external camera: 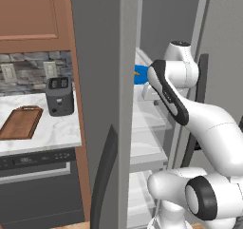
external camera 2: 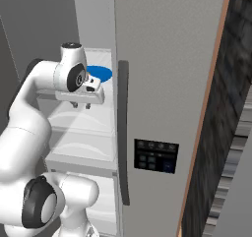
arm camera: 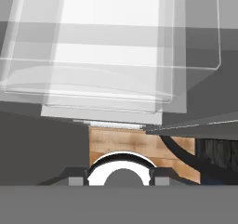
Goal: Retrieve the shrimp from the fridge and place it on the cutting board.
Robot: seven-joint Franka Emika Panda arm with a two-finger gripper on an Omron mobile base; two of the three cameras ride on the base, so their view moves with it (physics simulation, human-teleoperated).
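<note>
the board [external camera: 21,122] lies flat on the surface [external camera: 52,130], left of the toaster [external camera: 60,96] and well apart from the fridge [external camera: 102,81]. the fridge stands open, its left door edge-on to the left base view. the hand [external camera 2: 81,104] hangs inside the opening over the white shelves [external camera 2: 81,133], just beside the blue dish [external camera 2: 100,73]. its fingers are too small to read, so i cannot tell whether it is wide, narrow or holding anything. the shrimp is not identifiable; a thin orange edge on the dish in the left base view may be it.

judgement: the step in hand is the reach to the shrimp. descend slowly and align the fingers first. room is tight: a door on each side, shelf lips below, the dish close by. withdraw straight back before swinging left toward the board.
</note>
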